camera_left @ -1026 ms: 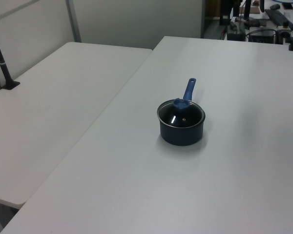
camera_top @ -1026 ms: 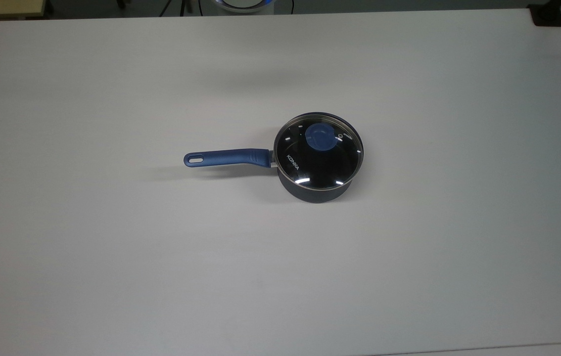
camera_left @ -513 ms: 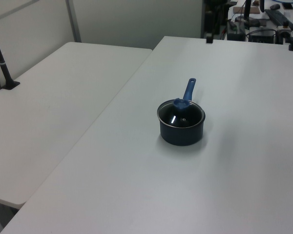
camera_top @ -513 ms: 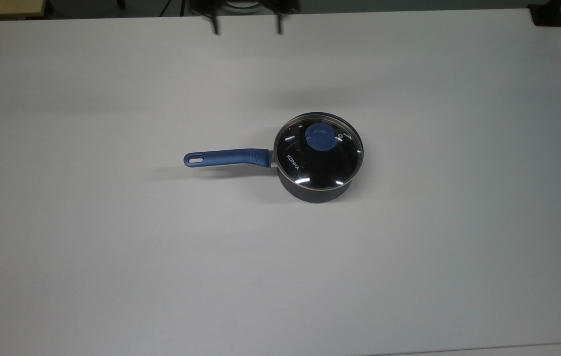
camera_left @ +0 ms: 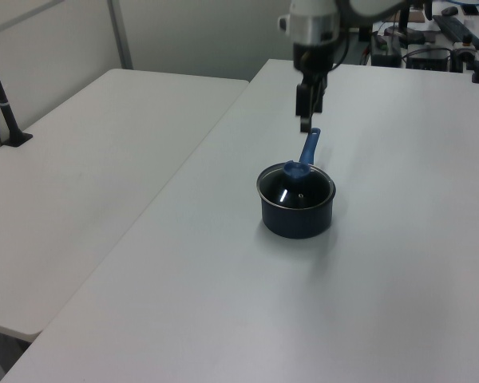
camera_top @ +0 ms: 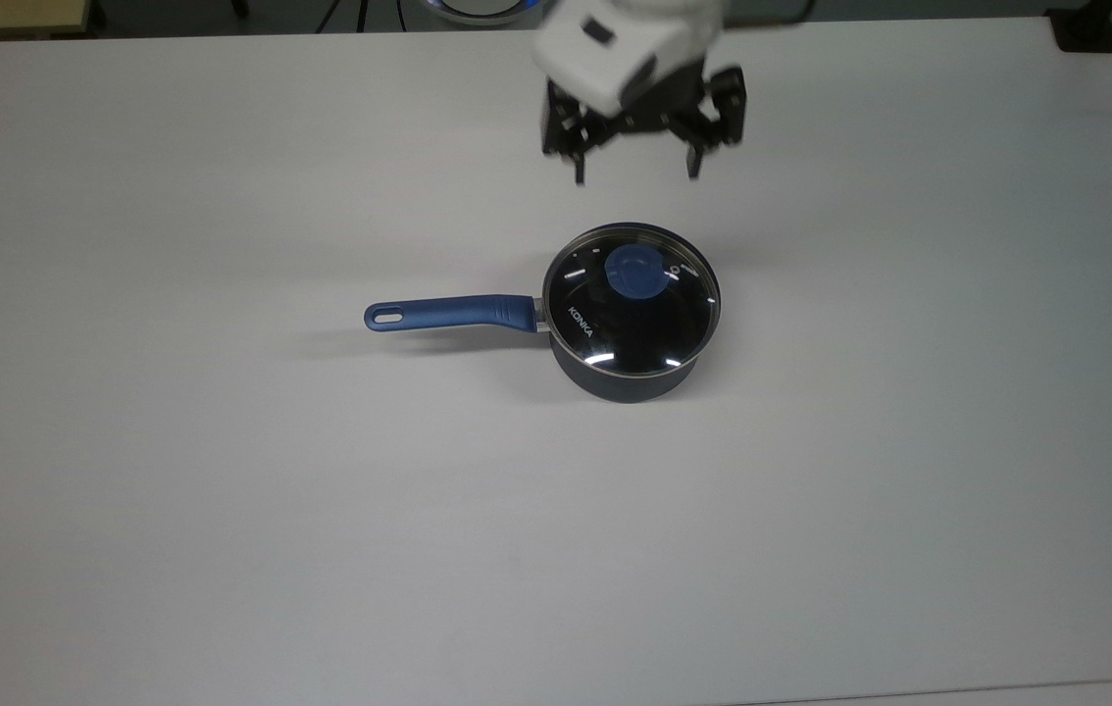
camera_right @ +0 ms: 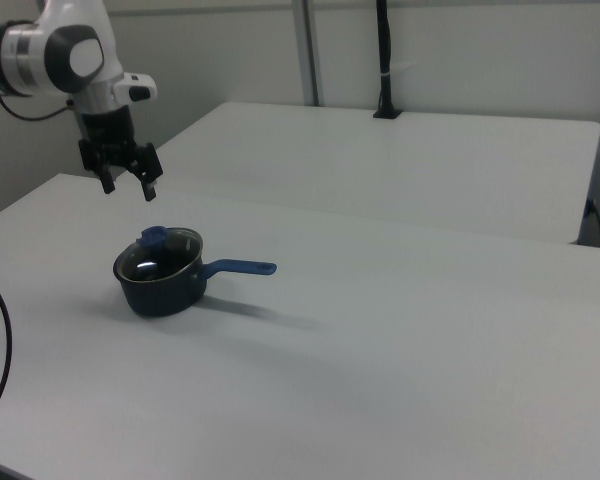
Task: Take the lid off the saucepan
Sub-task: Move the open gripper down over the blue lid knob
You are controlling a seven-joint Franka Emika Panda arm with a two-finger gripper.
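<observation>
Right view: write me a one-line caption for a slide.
Open gripper hovers above the lid, which sits on the saucepan on the white table.

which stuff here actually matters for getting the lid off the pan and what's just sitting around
Part of the job:
- the lid, seated on the pan, blue knob at its centre
- the saucepan with its long blue handle
- the gripper, open, above the table and clear of the pan

Just around:
- the white table the pan stands on
- the second table beside it
- a black post at that table's far edge
</observation>
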